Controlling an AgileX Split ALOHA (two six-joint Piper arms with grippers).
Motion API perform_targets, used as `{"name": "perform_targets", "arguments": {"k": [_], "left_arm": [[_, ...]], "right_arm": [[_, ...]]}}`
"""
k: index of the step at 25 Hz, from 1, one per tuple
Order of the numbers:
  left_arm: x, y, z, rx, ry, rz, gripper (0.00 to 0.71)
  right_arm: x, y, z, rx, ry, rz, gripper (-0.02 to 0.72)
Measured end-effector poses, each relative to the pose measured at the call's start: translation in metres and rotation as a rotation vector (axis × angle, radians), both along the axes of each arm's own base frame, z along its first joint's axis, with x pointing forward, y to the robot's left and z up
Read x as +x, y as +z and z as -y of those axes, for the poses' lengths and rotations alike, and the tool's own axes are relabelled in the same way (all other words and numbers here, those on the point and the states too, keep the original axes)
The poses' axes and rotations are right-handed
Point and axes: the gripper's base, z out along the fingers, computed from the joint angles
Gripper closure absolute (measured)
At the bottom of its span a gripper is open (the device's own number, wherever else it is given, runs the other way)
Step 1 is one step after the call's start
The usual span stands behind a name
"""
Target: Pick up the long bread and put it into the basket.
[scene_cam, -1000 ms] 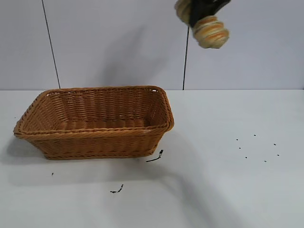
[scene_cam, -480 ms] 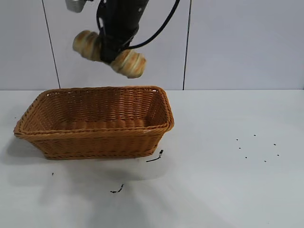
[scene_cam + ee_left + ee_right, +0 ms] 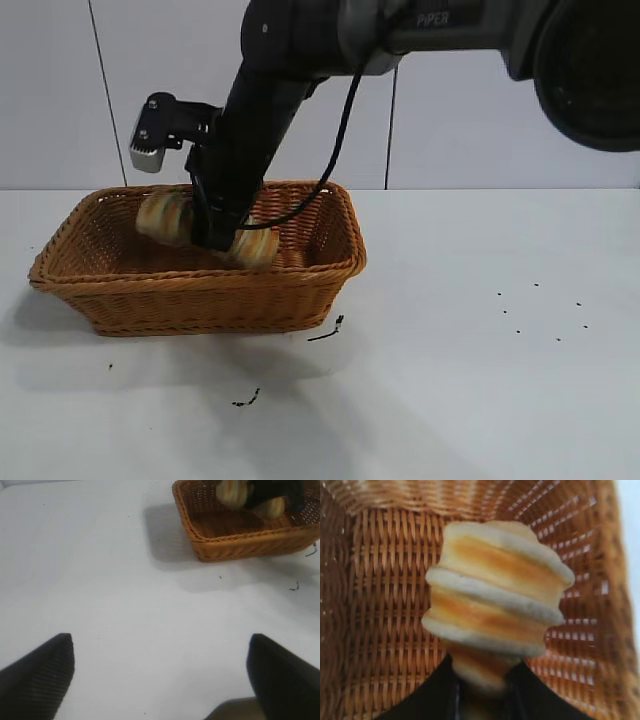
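Right pincer is seen lowered inside the basket, reached in from above and from the right by the black arm. Its fingers are set across the middle of the long bread; the loaf is seen between them, but whether it is squeezed or already let loose cannot be told. A grey camera block is carried on the wrist, just above the basket's far rim.

The long bread is found inside the basket, roughly level with the rim, lying crosswise with one striped end showing to the left of the fingers and the other to the right. In the right wrist view the ridged loaf is seen above the woven floor; contact with the floor cannot be judged.

The basket is placed on the white desk, toward the left and middle, long side facing the viewer, upright. A small dark scrap lies on the desk just beside the basket's near right corner, another nearer still. Tiny dark specks are scattered on the desk well to the right.

Left pincer is held over bare desk, well apart from the basket, its two dark fingers spread wide with nothing between them.
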Motion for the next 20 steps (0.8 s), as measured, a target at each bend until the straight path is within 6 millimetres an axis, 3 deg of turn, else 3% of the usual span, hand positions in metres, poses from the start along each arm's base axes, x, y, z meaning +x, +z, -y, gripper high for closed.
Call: {"name": "perform_targets", "arguments": {"k": [2,6,11,16,20], "left_arm": [[0.000,0.000,0.000,0.000,0.000,0.000,0.014],[0.000,0.000,0.000,0.000,0.000,0.000,0.014],[0.000,0.000,0.000,0.000,0.000,0.000,0.014],[0.000,0.000,0.000,0.000,0.000,0.000,0.014],[0.000,0.000,0.000,0.000,0.000,0.000,0.014]], "right_arm": [[0.000,0.003,0.000,0.004,-0.002,0.003,0.133],[-0.001,0.017,0.000,0.019,-0.004,0.022,0.097],[-0.003,0.064,0.008,0.095,-0.093,0.040,0.094],[0.000,0.109,0.029,0.308,-0.533,-0.129,0.094],[0.015,0.122,0.066,0.385,-0.857,-0.226,0.094]]}}
